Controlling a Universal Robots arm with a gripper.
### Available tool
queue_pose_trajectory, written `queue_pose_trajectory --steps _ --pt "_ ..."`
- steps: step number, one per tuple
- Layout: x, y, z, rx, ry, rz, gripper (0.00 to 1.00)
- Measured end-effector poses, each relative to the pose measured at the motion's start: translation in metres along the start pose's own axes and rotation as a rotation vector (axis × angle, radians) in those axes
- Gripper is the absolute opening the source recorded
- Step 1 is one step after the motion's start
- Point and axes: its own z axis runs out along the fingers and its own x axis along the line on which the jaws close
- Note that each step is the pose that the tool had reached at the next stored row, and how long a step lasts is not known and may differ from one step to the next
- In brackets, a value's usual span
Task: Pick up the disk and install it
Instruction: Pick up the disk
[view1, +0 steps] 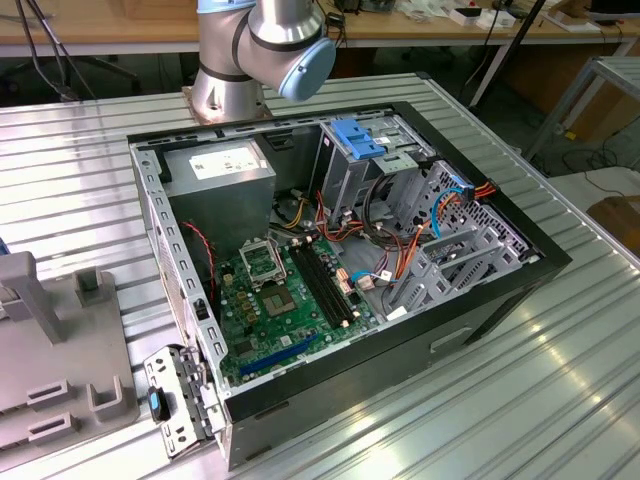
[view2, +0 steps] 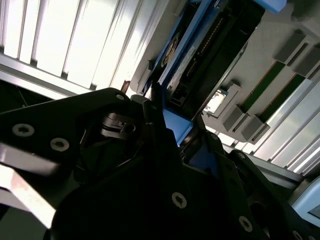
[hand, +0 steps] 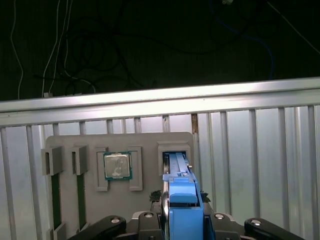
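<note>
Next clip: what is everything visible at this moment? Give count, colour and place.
disk: one, bright blue carrier, on edge at a tray slot
processor chip: one, silver, in a tray recess
memory modules: two, green, in tray slots
tray: one, grey, on the table
computer case: one, black, open, on the table
motherboard: one, green, inside the case
power supply: one, grey, inside the case
blue bracket: one, atop the drive cage
table: one, ribbed silver
robot arm: one, grey with pale blue caps, beyond the case in the exterior view
end effector: one, black, either side of the disk
</note>
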Motion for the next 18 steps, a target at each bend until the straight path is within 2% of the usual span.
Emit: queue_pose_trajectory --steps 4,7,18 --pt "0.0000 0.0000 0.0001 0.0005 -0.0005 -0.010 0.37" --pt "0.0000 0.0000 0.0002 0.0027 -0.0026 -0.066 0.37" --pt "0.0000 0.0000 0.0002 0.0026 -0.0026 -0.063 0.37"
